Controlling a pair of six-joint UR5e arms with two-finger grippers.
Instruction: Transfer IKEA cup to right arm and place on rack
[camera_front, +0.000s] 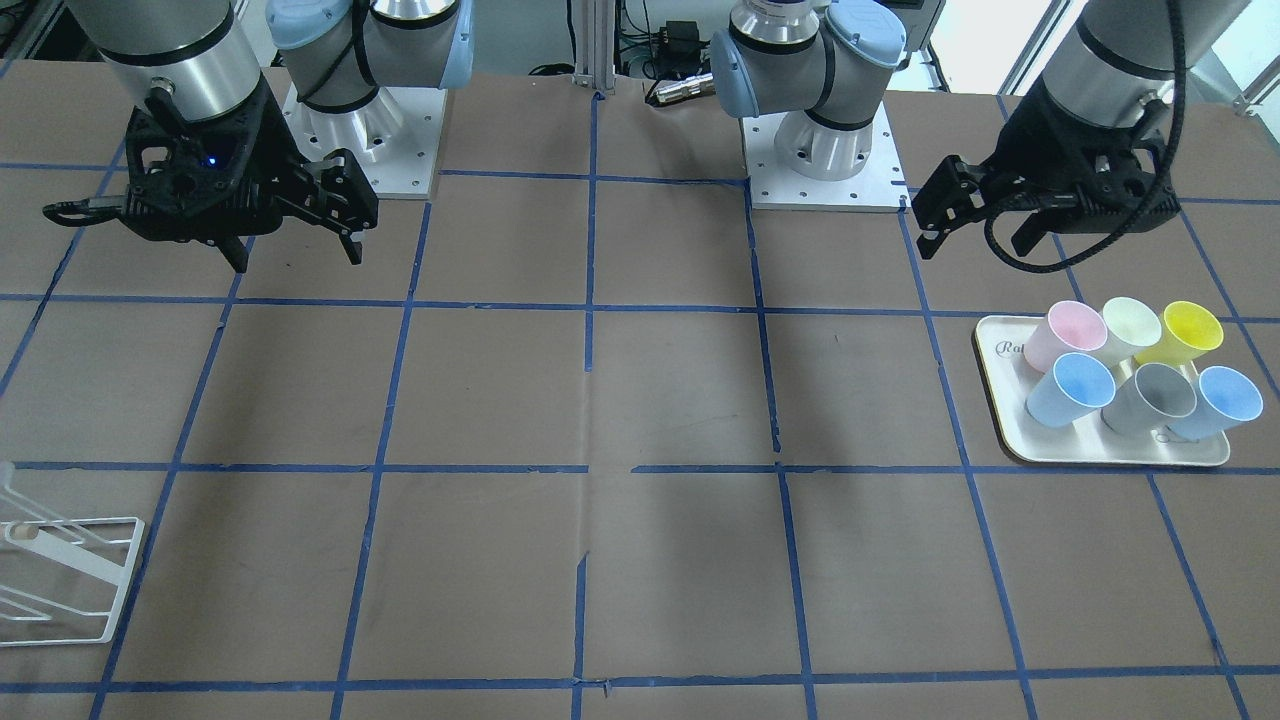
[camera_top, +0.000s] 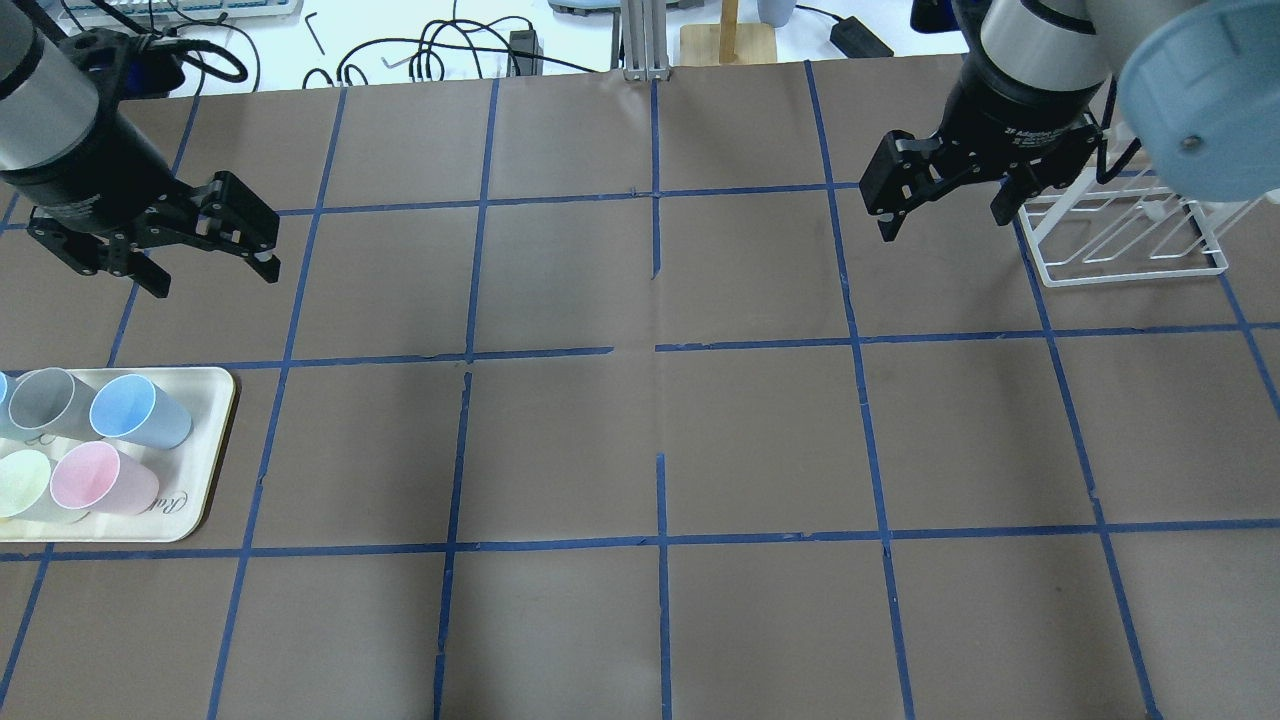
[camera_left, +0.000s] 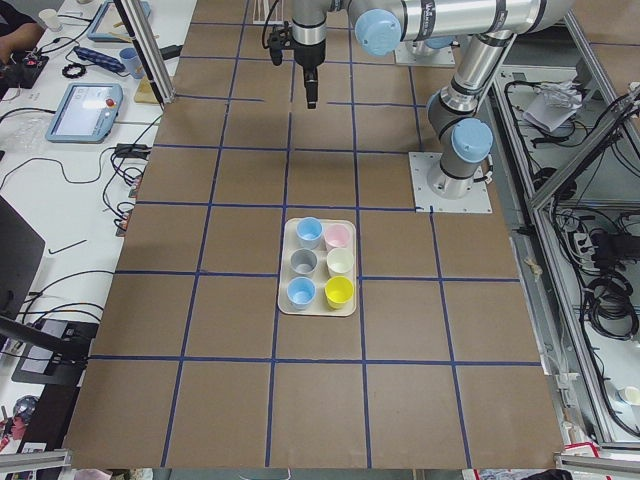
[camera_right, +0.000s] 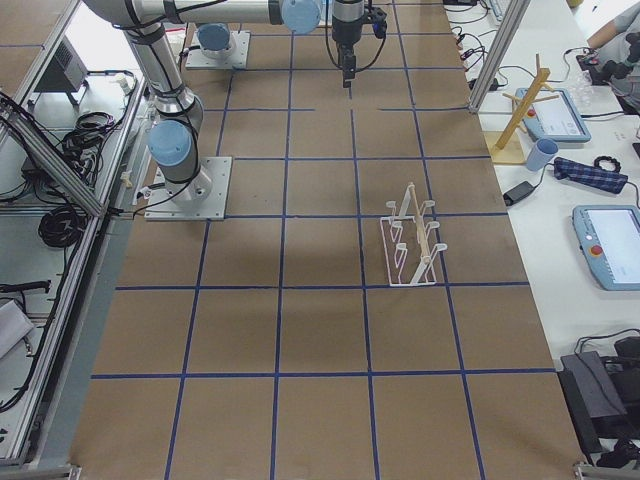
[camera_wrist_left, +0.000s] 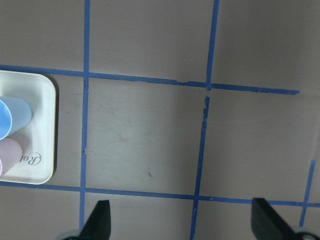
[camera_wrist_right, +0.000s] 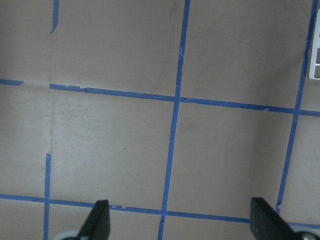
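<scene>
Front-facing view: you get the cup (camera_front: 1070, 390) upright on the tray (camera_front: 1010, 425), at the end of the camera-side row nearest the middle of the surface (camera_front: 680, 400). A grey cup (camera_front: 1150, 398) stands right next to it, and a deeper blue cup (camera_front: 1225, 400) sits past that. Pink, cream and yellow cups fill the row behind. The left pincer (camera_front: 975, 243) hangs above the surface just robot-side of the tray, fingers spread, holding nothing. The right pincer (camera_front: 297, 255) hangs on the other side, also spread and holding nothing. The rack (camera_front: 122, 580) is cut off at the view's lower left edge.

Overhead view: you see the cup (camera_top: 140, 410) on the tray (camera_top: 200, 490) at the left edge. The left pincer (camera_top: 215, 280) is beyond it, not touching. The right pincer (camera_top: 943, 225) sits just beside the rack (camera_top: 1130, 276), clear of it.

Left view: the cup (camera_left: 309, 232) is at the tray's far corner, away from the robot.

Right view: the rack (camera_right: 412, 245) stands alone on the surface, nothing on it.

Left wrist view: both tips of the left pincer (camera_wrist_left: 182, 222) are far apart, and the cup (camera_wrist_left: 12, 117) and a tray corner (camera_wrist_left: 42, 125) show at the left edge.

Right wrist view: the right pincer (camera_wrist_right: 180, 222) has its tips far apart over bare surface, with a rack corner (camera_wrist_right: 316, 50) at the right edge.
</scene>
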